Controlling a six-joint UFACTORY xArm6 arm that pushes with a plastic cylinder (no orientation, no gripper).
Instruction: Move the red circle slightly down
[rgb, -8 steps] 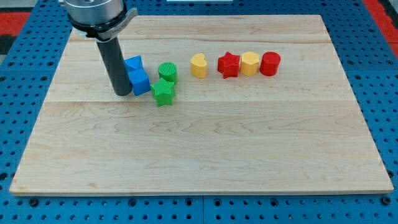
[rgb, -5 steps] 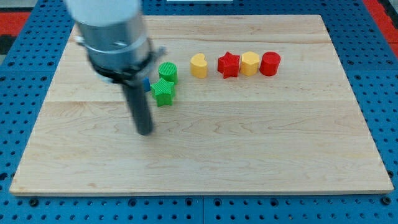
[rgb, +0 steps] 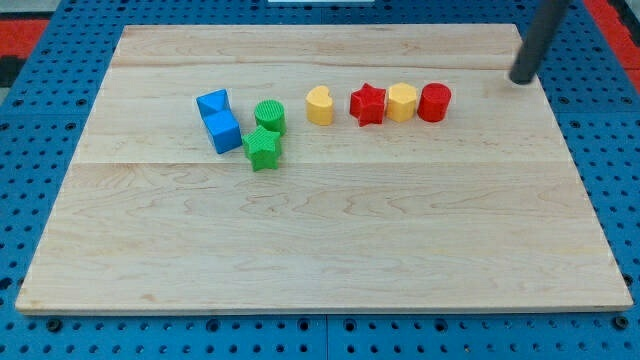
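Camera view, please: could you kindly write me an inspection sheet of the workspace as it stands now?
Surface: pale wooden board, flat and whole.
Job's things: red circle block at the right end of the upper row, beside a yellow hexagon-like block.
Clutter: red star block; yellow heart block; green round block; green star block; two blue blocks touching.
Hand: none; my tip rests toward the view's top right, up and right of the red circle, clear of it.
Cables: nothing seen.
Surroundings: blue perforated base.
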